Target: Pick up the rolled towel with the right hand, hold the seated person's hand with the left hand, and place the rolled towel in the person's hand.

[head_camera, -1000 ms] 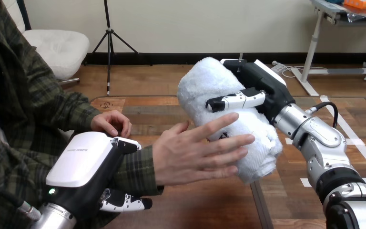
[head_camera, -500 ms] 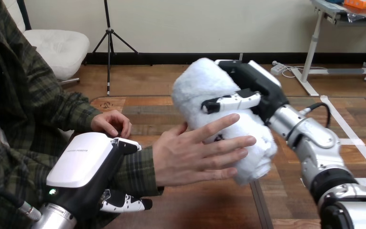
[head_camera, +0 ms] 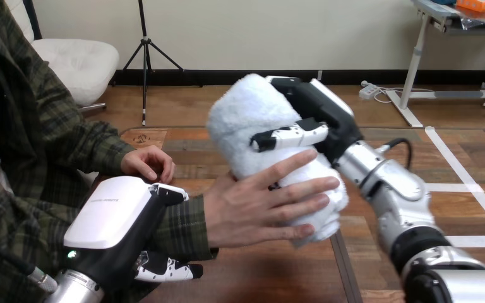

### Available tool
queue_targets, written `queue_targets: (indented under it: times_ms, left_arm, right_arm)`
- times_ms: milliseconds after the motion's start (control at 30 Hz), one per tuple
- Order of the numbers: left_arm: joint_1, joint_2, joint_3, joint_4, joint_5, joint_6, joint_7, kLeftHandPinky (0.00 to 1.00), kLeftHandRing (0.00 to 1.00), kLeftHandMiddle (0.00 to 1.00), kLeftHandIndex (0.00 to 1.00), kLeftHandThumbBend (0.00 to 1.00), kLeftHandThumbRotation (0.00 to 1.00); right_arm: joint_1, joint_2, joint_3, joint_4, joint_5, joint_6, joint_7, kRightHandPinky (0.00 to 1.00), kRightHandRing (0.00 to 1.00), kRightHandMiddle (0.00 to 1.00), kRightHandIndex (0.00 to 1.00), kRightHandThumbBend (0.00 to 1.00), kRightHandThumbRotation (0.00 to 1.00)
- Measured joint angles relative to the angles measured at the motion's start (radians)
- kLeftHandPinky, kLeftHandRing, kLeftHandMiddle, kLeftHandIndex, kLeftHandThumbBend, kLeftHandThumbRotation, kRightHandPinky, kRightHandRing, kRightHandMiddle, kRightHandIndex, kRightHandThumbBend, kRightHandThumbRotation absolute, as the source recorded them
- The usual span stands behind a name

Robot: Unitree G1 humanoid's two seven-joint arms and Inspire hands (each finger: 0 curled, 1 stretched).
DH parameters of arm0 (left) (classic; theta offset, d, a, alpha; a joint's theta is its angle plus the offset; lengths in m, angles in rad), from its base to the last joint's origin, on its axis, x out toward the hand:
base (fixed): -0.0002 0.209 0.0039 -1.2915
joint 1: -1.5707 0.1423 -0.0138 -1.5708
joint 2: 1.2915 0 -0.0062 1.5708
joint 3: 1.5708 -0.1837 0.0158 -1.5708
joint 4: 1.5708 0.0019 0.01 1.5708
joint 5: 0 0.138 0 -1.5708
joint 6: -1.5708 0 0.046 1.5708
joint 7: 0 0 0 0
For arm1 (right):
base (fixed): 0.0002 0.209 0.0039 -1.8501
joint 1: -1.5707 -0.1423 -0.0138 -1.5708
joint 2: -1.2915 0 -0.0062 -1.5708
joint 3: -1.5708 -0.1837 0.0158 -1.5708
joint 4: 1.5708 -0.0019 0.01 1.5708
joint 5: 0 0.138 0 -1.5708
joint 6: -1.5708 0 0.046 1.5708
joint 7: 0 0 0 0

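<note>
White towel clamped in right hand, laid against person's hand.
Left hand curled round person's wrist; person's fingers hide towel's lower end; worktop beneath.

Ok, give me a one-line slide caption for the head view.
Handover: right hand holds the towel against the person's open hand while left hand clasps their wrist.

A brown wooden table with visible grain lies in the foreground.

rolled towel behind person's hand | left hand around person's wrist
</note>
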Motion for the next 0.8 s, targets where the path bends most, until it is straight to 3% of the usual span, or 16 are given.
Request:
queue_targets:
  times_ms: [800]
  left_arm:
    - [-0.008, -0.032, -0.003, 0.0, 0.005, 0.004, 0.0, 0.3, 0.31, 0.36, 0.38, 0.94, 0.0]
  right_arm:
    - [0.027, 0.078, -0.066, -0.037, 0.122, -0.066, 0.135, 0.05, 0.1, 0.17, 0.19, 0.74, 0.0]
